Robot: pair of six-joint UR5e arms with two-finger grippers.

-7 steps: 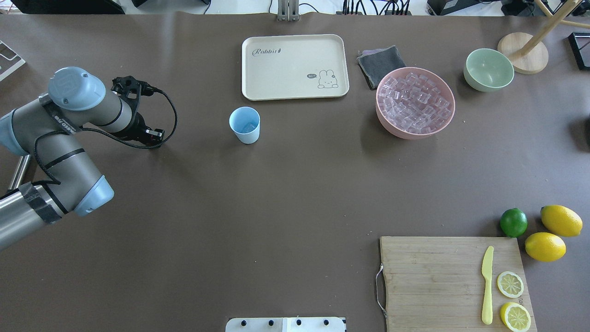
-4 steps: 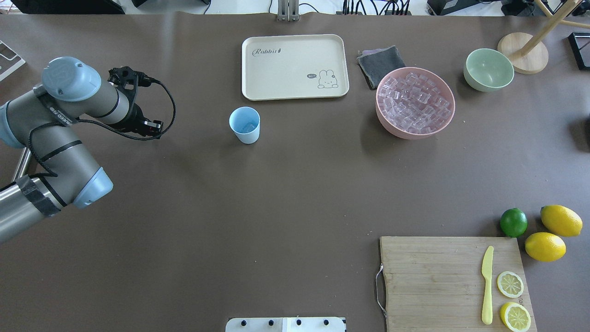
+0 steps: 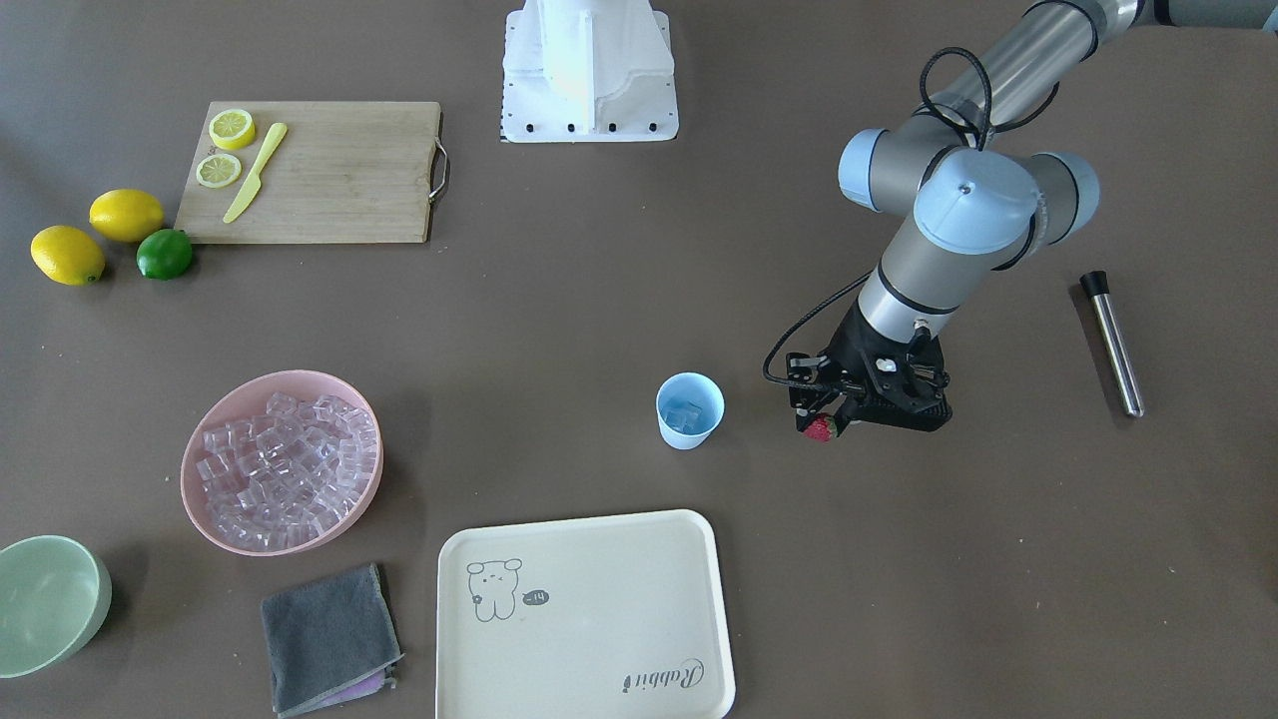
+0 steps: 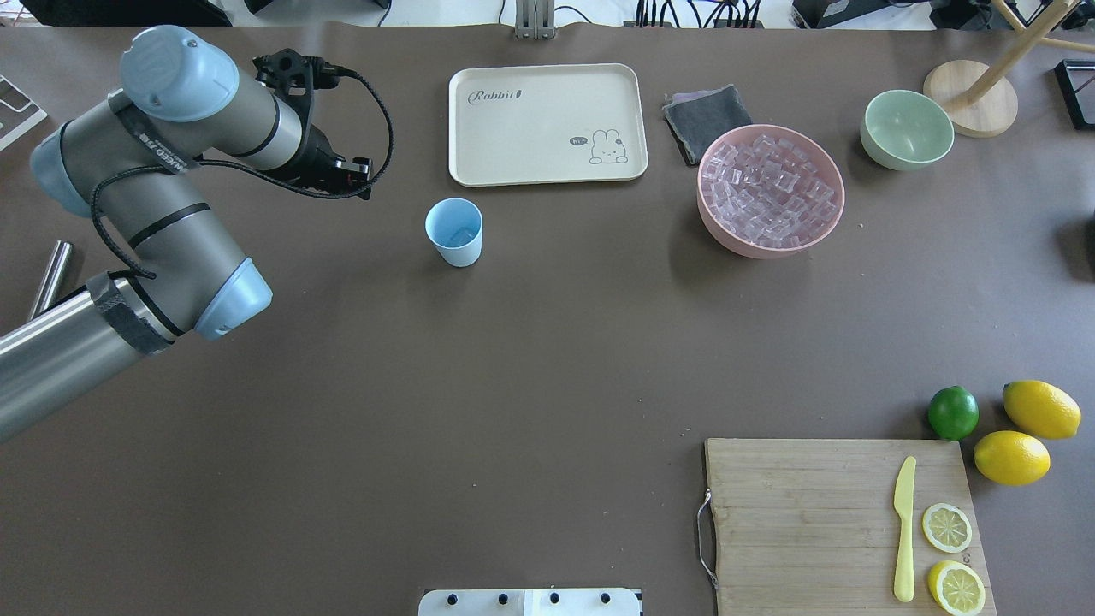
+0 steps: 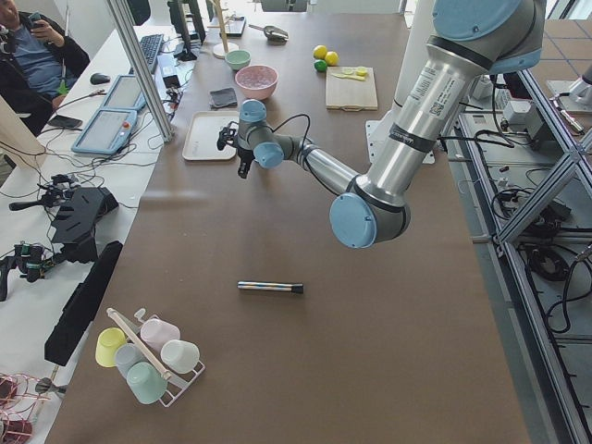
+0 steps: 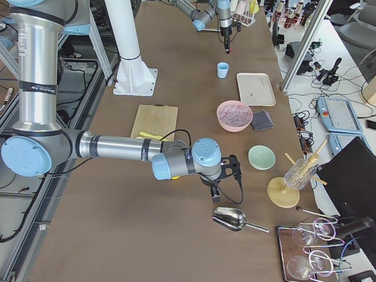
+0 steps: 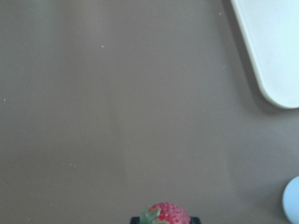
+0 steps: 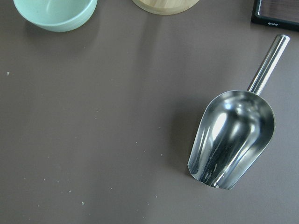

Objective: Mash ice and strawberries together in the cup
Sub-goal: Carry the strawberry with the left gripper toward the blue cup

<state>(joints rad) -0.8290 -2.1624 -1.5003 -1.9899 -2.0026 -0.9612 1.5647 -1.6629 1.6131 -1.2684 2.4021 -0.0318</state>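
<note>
The light-blue cup (image 4: 454,231) stands upright on the brown table, with a few clear ice cubes (image 3: 685,416) in its bottom. My left gripper (image 3: 825,427) is shut on a small red strawberry (image 3: 820,429) with a green cap, also seen low in the left wrist view as the strawberry (image 7: 166,214). It hangs over bare table to the cup's side, apart from it. In the left wrist view the cup (image 7: 292,201) shows only as a sliver at the right edge. My right gripper (image 6: 218,191) is far off beside a metal scoop (image 8: 231,140); I cannot tell its state.
A pink bowl (image 4: 710,218) full of ice sits right of the cup. Beyond it lie a cream tray (image 4: 547,124), a grey cloth (image 4: 707,118) and a green bowl (image 4: 907,128). A steel muddler (image 3: 1113,345) lies behind the left arm. The cutting board (image 4: 821,513), lemons and lime are near right.
My left arm has swung toward the far side and to the right in the overhead view, closer to the cup and the tray. The steel muddler now shows at the left edge.
</note>
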